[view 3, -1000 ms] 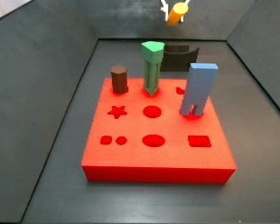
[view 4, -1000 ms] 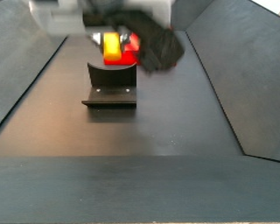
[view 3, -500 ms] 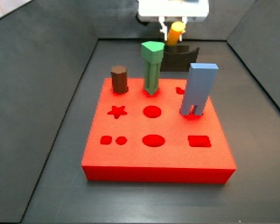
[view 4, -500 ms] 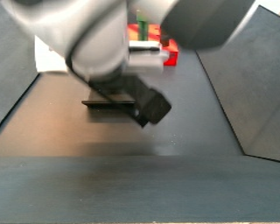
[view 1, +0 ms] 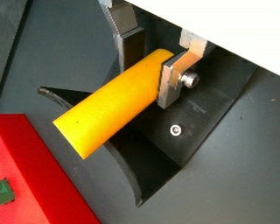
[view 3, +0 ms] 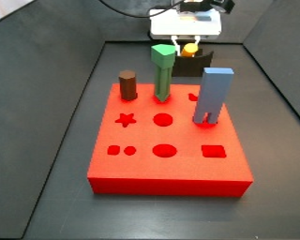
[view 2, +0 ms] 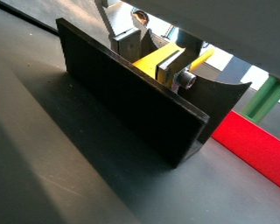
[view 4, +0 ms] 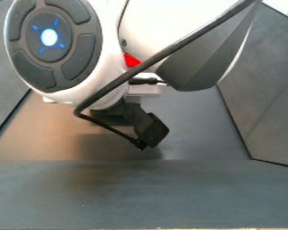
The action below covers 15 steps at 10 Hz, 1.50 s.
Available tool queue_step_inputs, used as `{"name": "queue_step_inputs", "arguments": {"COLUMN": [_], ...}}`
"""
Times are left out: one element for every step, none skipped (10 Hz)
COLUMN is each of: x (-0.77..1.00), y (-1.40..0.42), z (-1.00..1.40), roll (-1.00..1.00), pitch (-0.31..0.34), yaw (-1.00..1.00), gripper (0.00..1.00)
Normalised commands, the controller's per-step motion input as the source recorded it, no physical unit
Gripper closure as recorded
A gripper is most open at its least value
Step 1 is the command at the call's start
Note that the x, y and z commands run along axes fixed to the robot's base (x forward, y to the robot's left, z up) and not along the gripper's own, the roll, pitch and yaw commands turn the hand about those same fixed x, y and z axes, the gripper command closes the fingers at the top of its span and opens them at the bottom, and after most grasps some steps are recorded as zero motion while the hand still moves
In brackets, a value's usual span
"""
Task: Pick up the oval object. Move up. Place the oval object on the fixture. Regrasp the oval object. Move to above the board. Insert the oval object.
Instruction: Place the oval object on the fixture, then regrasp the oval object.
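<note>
My gripper point(view 1: 152, 68) is shut on the oval object point(view 1: 108, 109), a smooth yellow-orange peg held near one end and lying lengthwise. It hangs low over the curved cut-out of the dark fixture point(view 1: 166, 149); I cannot tell whether it touches. In a wrist view the gripper point(view 2: 154, 63) and the peg point(view 2: 161, 58) sit just behind the fixture's upright wall point(view 2: 119, 87). In a side view the gripper point(view 3: 187, 42) is behind the red board point(view 3: 178, 164), at the fixture point(view 3: 194, 64). In a side view the arm point(view 4: 122, 54) hides nearly everything.
On the board stand a green peg point(view 3: 163, 70), a brown cylinder point(view 3: 127, 84) and a blue piece point(view 3: 214, 94). The board's edge point(view 1: 25, 184) lies close to the fixture. Dark walls enclose the floor on all sides.
The gripper has come down with the oval object from high above to just over the fixture. The arm now fills a side view.
</note>
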Motion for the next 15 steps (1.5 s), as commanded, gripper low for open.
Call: {"name": "queue_step_inputs", "arguments": {"x": [0.00,0.00,-0.01,-0.03,-0.03,-0.04,-0.04,-0.04,-0.04,-0.03,-0.03,-0.08,-0.08,-0.10,-0.14], "y": [0.00,0.00,0.00,0.00,0.00,0.00,0.00,0.00,0.00,0.00,0.00,-1.00,-1.00,-1.00,-1.00], "z": [0.00,1.00,1.00,1.00,1.00,1.00,0.91,0.74,0.58,0.41,0.18,0.97,0.97,0.97,0.92], "roll": [0.00,0.03,0.03,0.05,0.06,0.06,0.06,0.06,0.06,0.05,0.05,1.00,1.00,1.00,1.00], "pitch": [0.000,0.010,0.018,0.019,0.016,0.015,0.019,0.030,0.039,0.045,0.053,0.078,0.074,0.067,0.056], "yaw": [0.00,-0.08,-0.07,-0.05,-0.04,-0.03,-0.01,-0.01,0.00,-0.01,-0.01,0.04,0.04,0.04,0.04], "gripper": [0.00,0.00,0.00,0.00,0.00,0.00,0.00,0.00,0.00,0.00,0.00,0.00,0.00,0.00,0.00]}}
